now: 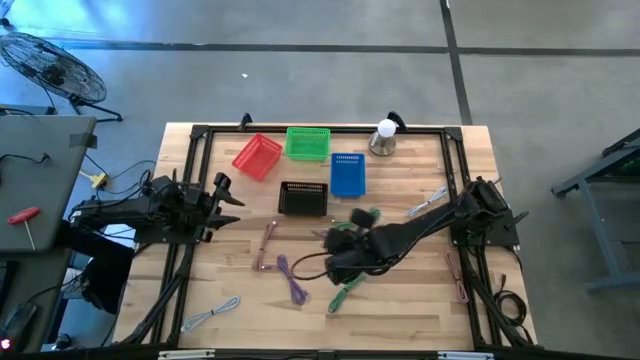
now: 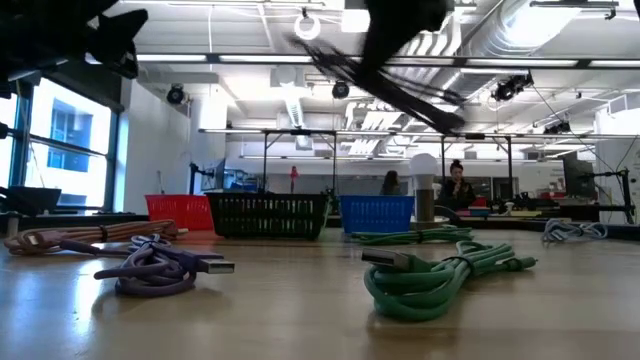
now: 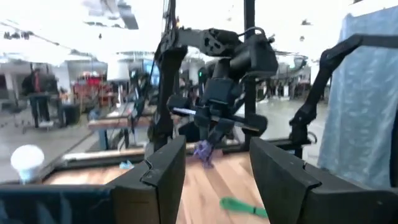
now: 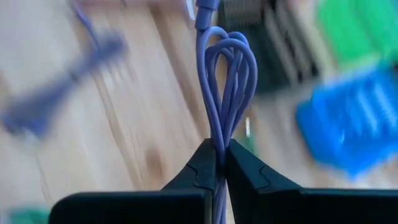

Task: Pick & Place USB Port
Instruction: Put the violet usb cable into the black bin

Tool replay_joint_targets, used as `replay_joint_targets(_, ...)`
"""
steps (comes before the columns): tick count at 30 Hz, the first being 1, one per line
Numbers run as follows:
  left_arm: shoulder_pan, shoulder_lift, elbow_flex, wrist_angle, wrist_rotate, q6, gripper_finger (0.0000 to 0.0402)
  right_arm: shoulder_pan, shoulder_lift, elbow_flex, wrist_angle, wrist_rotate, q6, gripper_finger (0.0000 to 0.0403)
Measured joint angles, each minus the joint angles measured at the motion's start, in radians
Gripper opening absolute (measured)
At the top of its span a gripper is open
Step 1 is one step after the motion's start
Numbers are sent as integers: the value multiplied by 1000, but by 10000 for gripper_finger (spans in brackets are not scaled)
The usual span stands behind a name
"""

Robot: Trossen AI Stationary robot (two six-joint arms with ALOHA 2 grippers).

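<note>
My right gripper (image 4: 221,155) is shut on a coiled purple USB cable (image 4: 227,68) above the table's middle; the left wrist view shows that bundle (image 3: 203,151) hanging under it. In the high view the right gripper (image 1: 338,252) hides the cable. A second purple cable (image 1: 291,280) lies flat on the wood nearby, as does a green cable (image 1: 345,290). Red (image 1: 257,156), green (image 1: 307,143), blue (image 1: 347,173) and black (image 1: 302,198) baskets stand at the far side. My left gripper (image 3: 214,180) waits open at the table's left edge (image 1: 215,205). My right gripper pinches the purple cable's bundled strands (image 4: 219,134) between its two fingers, several strands together. The loops (image 4: 231,56) stick out beyond the fingertips. The fingers come from above, and the bundle (image 3: 203,151) hangs below them, lifted clear of the table.
Pink cables (image 1: 265,245) (image 1: 455,275), white cables (image 1: 210,315) (image 1: 425,205) and another green cable (image 1: 365,216) lie scattered on the wood. A lamp bulb (image 1: 383,135) stands at the far edge. The black frame rails (image 1: 195,150) border the table.
</note>
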Motion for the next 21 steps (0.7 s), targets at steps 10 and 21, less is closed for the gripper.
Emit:
replay_joint_targets(10, -24, 317, 0, 325, 77, -105, 175, -48, -1, 58, 397, -12, -438, 9)
replay_joint_targets(21, -225, 807, 186, 455, -96, 25, 175, -112, -1, 57, 485, -73, -491, 9)
